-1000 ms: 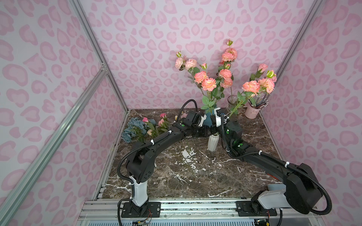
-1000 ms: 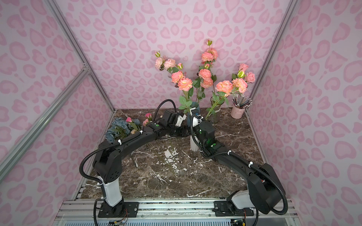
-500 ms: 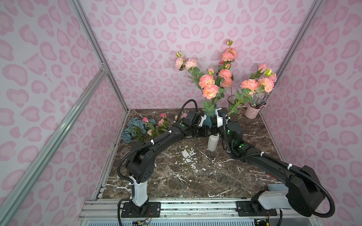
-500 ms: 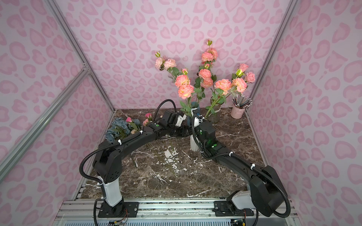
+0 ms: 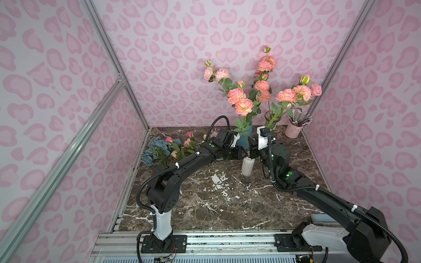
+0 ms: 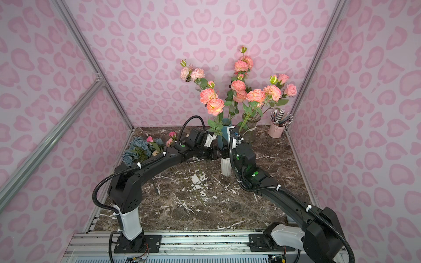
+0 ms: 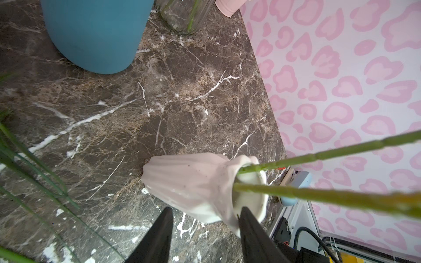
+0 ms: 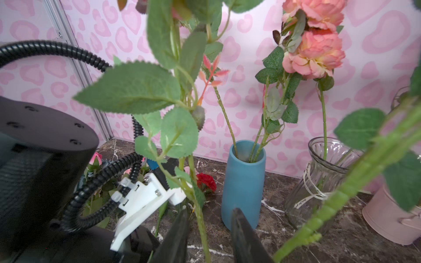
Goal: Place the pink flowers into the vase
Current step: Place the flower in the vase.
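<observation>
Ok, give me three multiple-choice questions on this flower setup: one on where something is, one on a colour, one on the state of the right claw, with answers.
1. Where does the pink cup of pencils stand on the table?
A. far right corner
B. near left corner
C. dead centre

2. What colour is the cylinder vase behind the white vase?
A. yellow
B. teal blue
C. black

3. How is the right claw?
A. shut on the white vase
B. shut tight with nothing near
C. open, with a green stem between its fingers

Answers:
1 A, the cup sits at the back by the right wall in both top views.
2 B, its body shows plain teal blue in both wrist views.
3 C, the right wrist view shows the jaws apart on either side of the stem.
</observation>
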Tool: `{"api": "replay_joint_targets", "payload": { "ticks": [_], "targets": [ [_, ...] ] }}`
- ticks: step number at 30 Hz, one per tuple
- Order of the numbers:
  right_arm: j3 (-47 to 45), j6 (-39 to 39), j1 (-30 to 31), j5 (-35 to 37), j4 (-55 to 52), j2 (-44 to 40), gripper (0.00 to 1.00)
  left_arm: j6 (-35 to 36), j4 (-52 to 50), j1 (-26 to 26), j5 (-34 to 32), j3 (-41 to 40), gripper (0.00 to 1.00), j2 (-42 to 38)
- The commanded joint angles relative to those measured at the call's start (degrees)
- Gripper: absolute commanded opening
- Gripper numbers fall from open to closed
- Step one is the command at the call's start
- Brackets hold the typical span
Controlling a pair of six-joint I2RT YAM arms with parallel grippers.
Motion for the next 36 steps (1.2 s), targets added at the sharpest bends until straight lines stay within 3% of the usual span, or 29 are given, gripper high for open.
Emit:
{"api": "replay_joint_targets", "payload": {
  "ticks": [1,9,21,25,29,36],
  "targets": [
    [1.24,2.53,1.30,4.34,-5.53,-2.64,0.35,0.64,0.56,-0.01,-0.74,0.18,0.50,-0.24],
    [0.11,7.01,2.11,4.58,-13.70,-10.50,0.35,0.39,1.10,-0.01,-0.19,0.18,0.50,-0.94],
    [0.28,9.12,2.59,3.56,-18.69,-11.77,0.34,-0.58,1.97,-0.01,-0.56,-0.69,0.51,-4.02],
    [1.31,9.95,3.63,1.38,-20.13,-10.52,0.32,-1.44,0.47,0.70,-3.60,-3.19,0.50,-7.78],
    [1.84,11.56,6.58,1.73,-20.77,-9.08,0.31,-5.13,2.67,4.08,-6.56,-11.11,0.50,-14.89],
    [0.52,15.52,10.81,2.89,-21.49,-8.09,0.27,-8.68,-2.55,10.64,-18.39,-20.66,0.50,-27.43]
  ]
}}
